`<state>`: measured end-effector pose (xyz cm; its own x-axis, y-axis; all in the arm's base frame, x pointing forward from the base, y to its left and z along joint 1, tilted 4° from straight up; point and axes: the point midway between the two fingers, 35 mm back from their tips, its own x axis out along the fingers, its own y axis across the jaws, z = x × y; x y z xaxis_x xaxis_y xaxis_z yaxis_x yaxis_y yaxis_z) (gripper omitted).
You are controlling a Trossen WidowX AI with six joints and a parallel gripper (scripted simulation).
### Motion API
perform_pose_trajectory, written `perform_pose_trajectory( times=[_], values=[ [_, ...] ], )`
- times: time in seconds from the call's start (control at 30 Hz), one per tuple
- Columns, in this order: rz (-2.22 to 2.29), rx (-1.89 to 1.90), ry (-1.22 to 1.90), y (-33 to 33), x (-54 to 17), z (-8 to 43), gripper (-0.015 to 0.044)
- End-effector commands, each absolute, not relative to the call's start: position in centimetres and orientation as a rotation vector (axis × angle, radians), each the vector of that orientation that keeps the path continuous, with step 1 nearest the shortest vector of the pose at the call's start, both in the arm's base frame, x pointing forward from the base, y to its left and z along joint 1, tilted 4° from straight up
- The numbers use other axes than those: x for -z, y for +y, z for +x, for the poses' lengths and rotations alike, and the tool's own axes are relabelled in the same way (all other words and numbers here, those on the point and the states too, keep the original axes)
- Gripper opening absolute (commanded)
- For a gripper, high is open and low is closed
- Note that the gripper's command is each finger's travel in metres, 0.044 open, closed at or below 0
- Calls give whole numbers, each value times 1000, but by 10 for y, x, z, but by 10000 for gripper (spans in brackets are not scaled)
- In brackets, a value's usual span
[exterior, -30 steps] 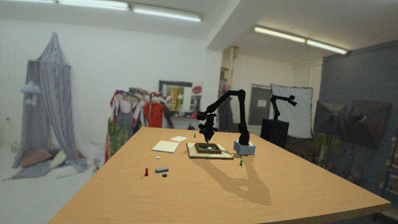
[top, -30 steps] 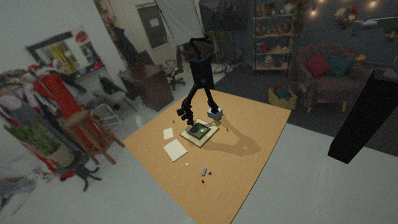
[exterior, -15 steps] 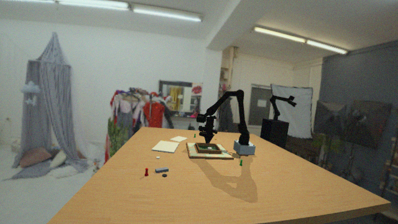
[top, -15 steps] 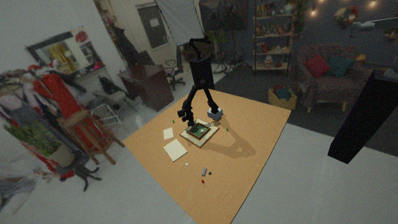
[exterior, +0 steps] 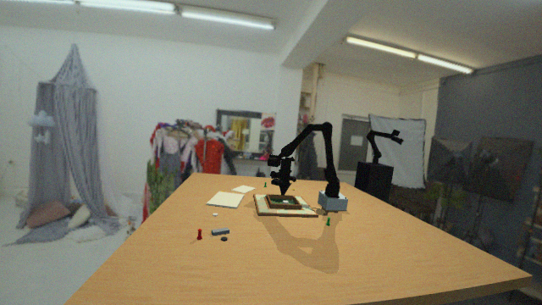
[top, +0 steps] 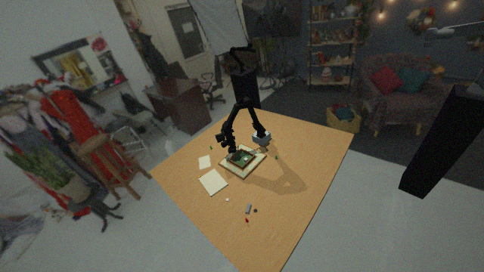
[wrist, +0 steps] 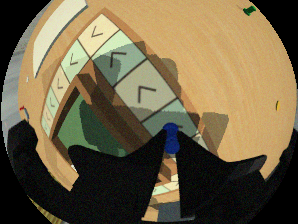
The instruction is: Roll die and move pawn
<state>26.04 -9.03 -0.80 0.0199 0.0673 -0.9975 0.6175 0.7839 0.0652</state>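
Wooden table (exterior: 381,254) with board (exterior: 284,210), papers (exterior: 225,199), scattered small pieces.

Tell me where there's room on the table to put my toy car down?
The widest bare wood is the table side between the board and the near edge, right of the red pawn and grey block. It is crowded at the board, where the gripper is shut on the blue pawn, with the paper sheets alongside.
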Motion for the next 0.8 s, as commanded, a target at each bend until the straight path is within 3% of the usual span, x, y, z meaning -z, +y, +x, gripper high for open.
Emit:
perform_pose_trajectory(
  times=[0.0, 0.53, 0.77],
  values=[
    [578, 467, 1500, -94, -9, 265, 0],
    [577, 468, 1500, -100, -112, 259, 0],
    [577, 468, 1499, -100, -114, 265, 0]
  ],
)
